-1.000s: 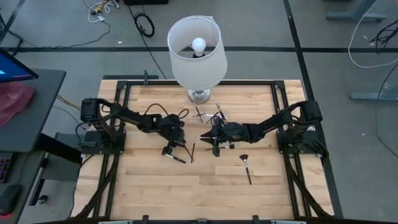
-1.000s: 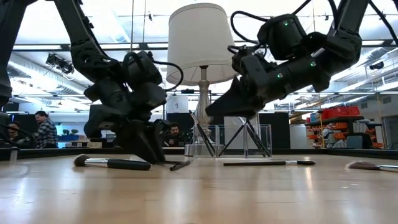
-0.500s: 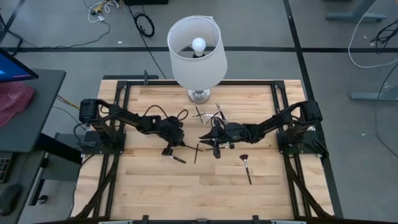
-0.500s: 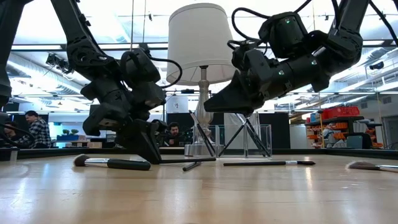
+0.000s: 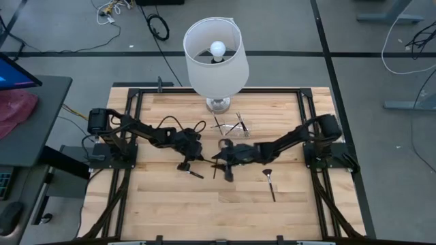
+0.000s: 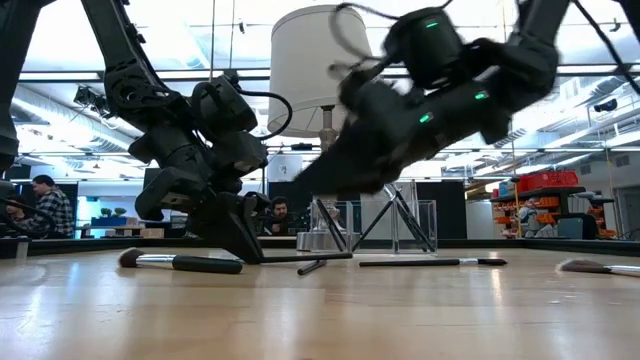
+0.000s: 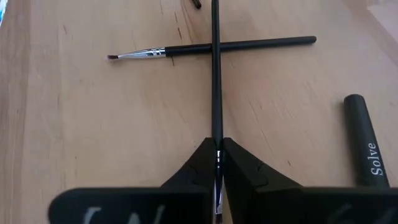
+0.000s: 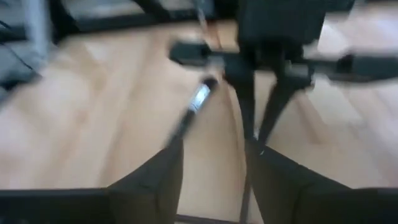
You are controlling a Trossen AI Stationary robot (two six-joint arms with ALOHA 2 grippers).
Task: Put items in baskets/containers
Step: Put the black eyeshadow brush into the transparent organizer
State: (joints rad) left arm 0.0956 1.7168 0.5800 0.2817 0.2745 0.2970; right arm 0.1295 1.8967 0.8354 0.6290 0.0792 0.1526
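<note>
Since a second ago the right gripper [image 5: 225,168] has slid leftward across the tabletop [image 5: 204,204] toward the left gripper [image 5: 193,163], and its fingers [image 8: 155,174] have spread; they now stand open with nothing between them. Over the same second the left fingers [image 7: 242,171] have closed, and they pinch a thin dark brush [image 7: 216,74] by one end, its handle reaching straight ahead just over the wood.

Nearest the front edge a fan brush [image 5: 270,182] lies alone, to the right of centre. A thick dark-handled brush [image 6: 180,263] rests beside the left gripper. Under the held brush a fine-tipped brush [image 7: 211,48] lies crosswise on the wood, with the thick brush's handle marked "Solve" [image 7: 364,140] off to one side. Both grippers are low at mid-table, close together.

Behind them the clear box [image 5: 230,126] stands with several brushes leaning in it. Beyond that is a white lamp [image 5: 215,58] at the far edge.
</note>
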